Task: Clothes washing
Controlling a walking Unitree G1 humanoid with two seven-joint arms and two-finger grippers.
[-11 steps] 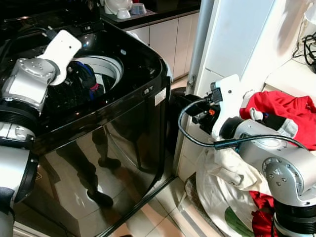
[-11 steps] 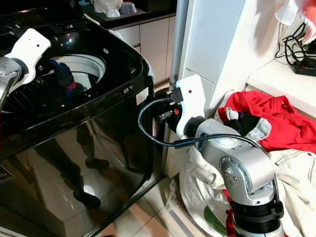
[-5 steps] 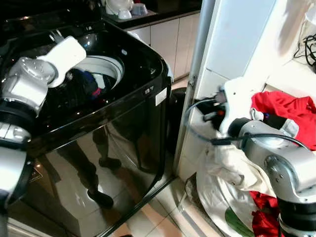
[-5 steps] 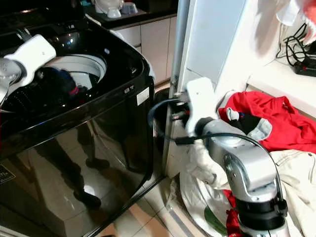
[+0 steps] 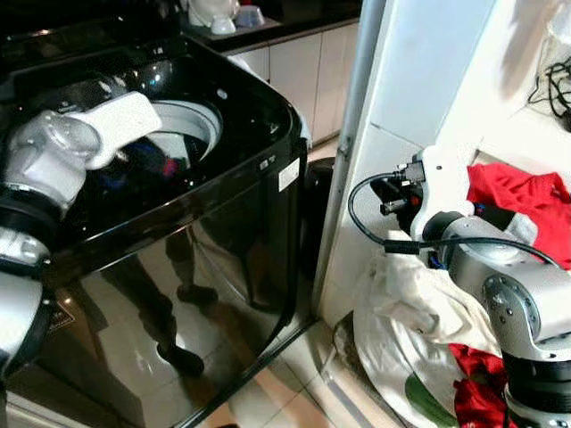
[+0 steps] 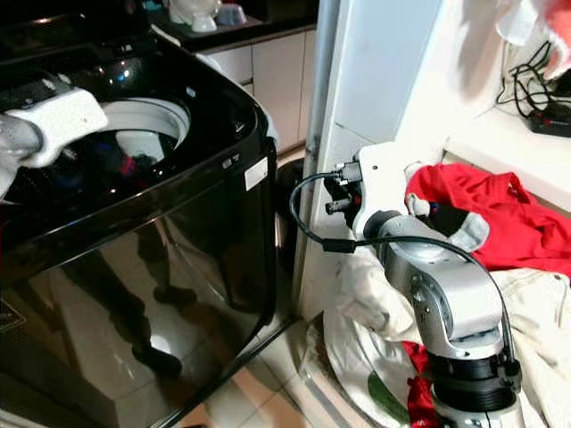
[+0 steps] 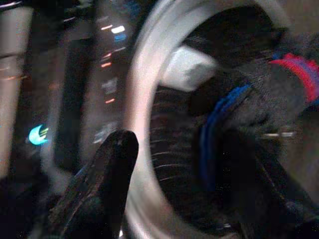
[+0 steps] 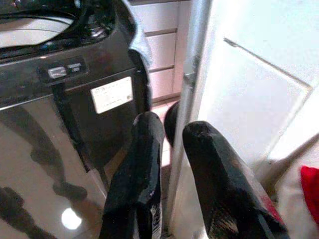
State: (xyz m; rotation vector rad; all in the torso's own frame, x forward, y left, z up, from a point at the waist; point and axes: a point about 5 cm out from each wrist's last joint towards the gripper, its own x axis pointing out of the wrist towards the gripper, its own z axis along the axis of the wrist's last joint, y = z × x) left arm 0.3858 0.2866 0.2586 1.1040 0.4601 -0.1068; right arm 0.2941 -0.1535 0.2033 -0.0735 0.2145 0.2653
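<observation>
A black top-loading washing machine [image 5: 223, 178] stands open on my left, its white drum rim [image 5: 192, 120] showing. My left arm's white wrist [image 5: 125, 116] reaches over the drum. In the left wrist view my left gripper [image 7: 184, 149] is open, its fingers [image 7: 112, 169] spread wide above a dark garment with blue and red trim [image 7: 259, 94] lying in the drum. My right gripper [image 8: 174, 127] hangs beside the machine's right side, fingers close together with nothing between them. Behind it a red garment [image 5: 517, 192] and cream cloth [image 5: 419, 294] lie in a laundry pile.
A white door panel and grey post [image 5: 357, 134] stand just right of the machine. White cabinets [image 5: 303, 71] are behind. Cables [image 5: 553, 80] rest on a shelf at the far right. Tiled floor [image 5: 285, 392] shows between the machine and the pile.
My left wrist has tipped lower over the drum, and the dark garment it held up now lies inside. My right arm has swung right, toward the laundry pile.
</observation>
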